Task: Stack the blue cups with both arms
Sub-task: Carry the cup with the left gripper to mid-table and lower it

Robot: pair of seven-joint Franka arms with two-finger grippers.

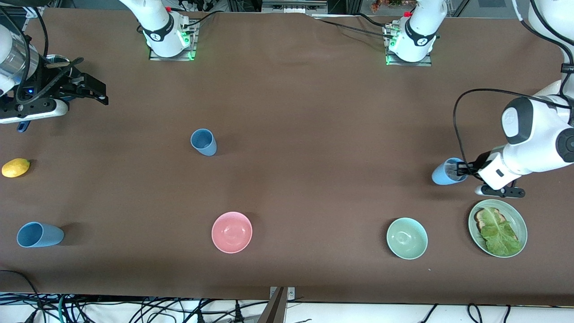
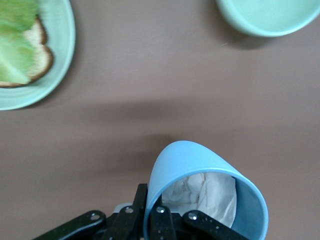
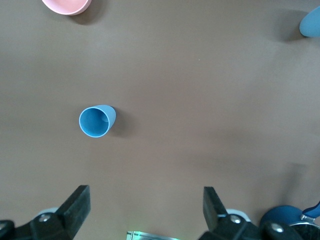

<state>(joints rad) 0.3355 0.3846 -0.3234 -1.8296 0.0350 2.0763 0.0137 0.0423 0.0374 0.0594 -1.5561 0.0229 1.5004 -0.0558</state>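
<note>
Now we have the left gripper (image 1: 462, 169) clamped on the rim of a blue cup (image 1: 445, 172) at the left arm's end of the table, one finger inside the mouth and one outside, with the cup held roughly upright and something white and crumpled showing inside it in the left wrist view. It is in the air just beside the green plate (image 1: 520, 217) with toast and lettuce, and the pale-green bowl (image 1: 407, 238) lies nearer the front camera. To do this well, we should carry the lifted cup on toward the middle of the table, then let it hang level before we lower it. The upright cup (image 1: 204, 142) near the middle of the table looks like the sensible target, and a third cup (image 1: 39, 234) stands upright toward the right arm's end. The right gripper (image 1: 92, 89) waits over its end of the table, fingers wide apart and holding nothing. A rim pinch can slip or twist, so we should move slowly.
</note>
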